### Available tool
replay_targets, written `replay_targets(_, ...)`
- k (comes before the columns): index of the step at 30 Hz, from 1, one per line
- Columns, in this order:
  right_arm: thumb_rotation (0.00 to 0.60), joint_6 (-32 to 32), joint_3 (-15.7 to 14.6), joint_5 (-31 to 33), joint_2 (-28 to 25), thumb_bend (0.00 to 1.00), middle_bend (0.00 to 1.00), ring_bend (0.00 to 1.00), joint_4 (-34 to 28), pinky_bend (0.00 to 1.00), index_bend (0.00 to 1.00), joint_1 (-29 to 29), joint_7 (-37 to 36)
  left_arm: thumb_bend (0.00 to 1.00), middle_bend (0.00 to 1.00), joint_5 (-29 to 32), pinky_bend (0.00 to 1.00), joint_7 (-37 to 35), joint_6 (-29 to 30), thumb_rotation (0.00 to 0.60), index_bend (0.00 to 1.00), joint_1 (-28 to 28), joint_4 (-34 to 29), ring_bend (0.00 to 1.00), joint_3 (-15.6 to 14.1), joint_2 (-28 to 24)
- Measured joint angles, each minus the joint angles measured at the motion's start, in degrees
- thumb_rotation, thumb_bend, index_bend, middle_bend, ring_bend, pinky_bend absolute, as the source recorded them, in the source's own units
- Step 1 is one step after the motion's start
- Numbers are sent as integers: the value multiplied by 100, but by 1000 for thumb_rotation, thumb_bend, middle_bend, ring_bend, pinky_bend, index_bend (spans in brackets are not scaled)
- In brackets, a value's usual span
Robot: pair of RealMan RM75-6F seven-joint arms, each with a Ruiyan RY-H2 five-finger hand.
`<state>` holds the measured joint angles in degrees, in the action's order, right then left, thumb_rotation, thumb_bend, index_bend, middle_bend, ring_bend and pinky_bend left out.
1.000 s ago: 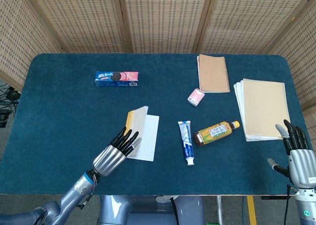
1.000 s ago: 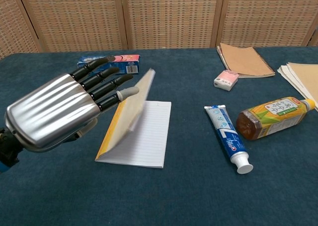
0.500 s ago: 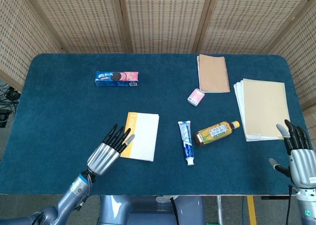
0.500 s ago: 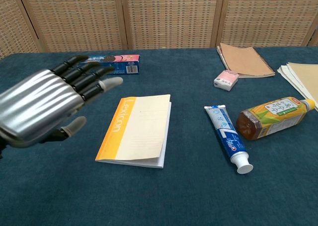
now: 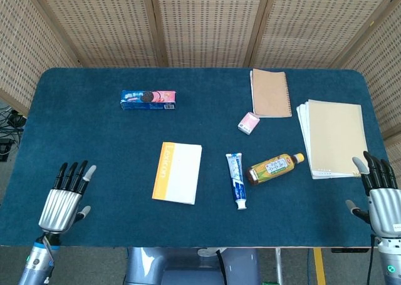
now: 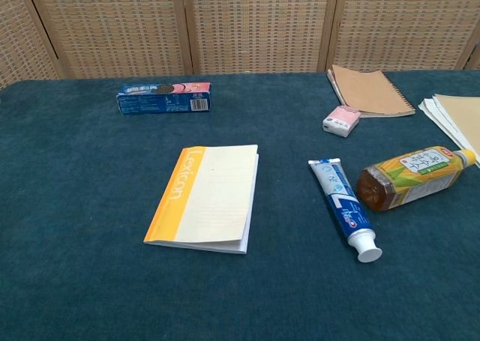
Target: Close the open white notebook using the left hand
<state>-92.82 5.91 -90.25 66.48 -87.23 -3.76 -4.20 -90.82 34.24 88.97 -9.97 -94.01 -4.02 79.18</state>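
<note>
The white notebook (image 5: 178, 172) (image 6: 205, 196) lies shut and flat on the blue table, its cream cover with a yellow spine band facing up. My left hand (image 5: 63, 197) hovers at the table's front left corner, well left of the notebook, fingers spread and holding nothing; the chest view does not show it. My right hand (image 5: 380, 194) stays at the front right edge, fingers apart and empty.
A toothpaste tube (image 5: 236, 180) and a lying drink bottle (image 5: 274, 166) sit right of the notebook. A cookie pack (image 5: 148, 99) lies at the back left. A brown spiral notebook (image 5: 270, 92), a small pink box (image 5: 249, 123) and a paper stack (image 5: 332, 136) occupy the right side.
The notebook's cover dropped flat and the book is now shut. My left hand let go and withdrew left and toward the front edge, leaving the chest view.
</note>
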Motion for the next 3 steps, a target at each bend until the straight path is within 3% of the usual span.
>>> replay_targets(3, 600, -14, 18, 7, 13, 47, 0, 0, 16, 0, 23, -4, 127, 125, 0, 198, 0, -349, 98, 538, 0, 200, 11, 0, -58, -167)
